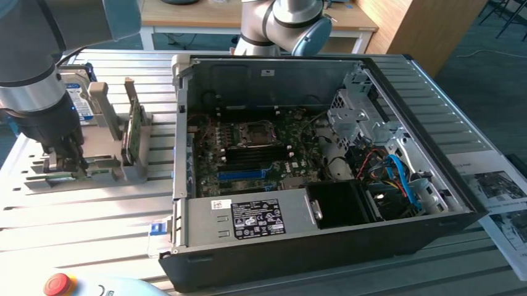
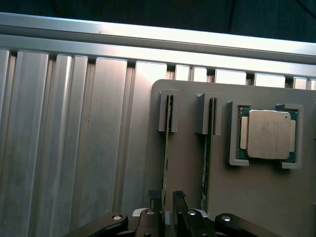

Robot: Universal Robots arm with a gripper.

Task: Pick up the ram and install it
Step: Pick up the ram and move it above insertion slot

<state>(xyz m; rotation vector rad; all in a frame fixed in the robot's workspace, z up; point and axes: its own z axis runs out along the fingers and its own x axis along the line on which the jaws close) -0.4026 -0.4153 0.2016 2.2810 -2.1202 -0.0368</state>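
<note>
Ram (image 2: 167,148) stands on edge in the fixture's (image 2: 256,197) slot nearest its edge. Gripper (image 2: 167,196) jaws part open, straddling it, not clamped. Not lifted yet; pick and install into the case (image 1: 329,246) both outstanding.

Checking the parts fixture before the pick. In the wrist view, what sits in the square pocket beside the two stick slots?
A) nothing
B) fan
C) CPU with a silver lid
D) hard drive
C: a CPU with a silver heat spreader lies flat in the pocket of the grey fixture, next to a ram stick standing on edge in its slot, with another ram stick one slot over.
</note>
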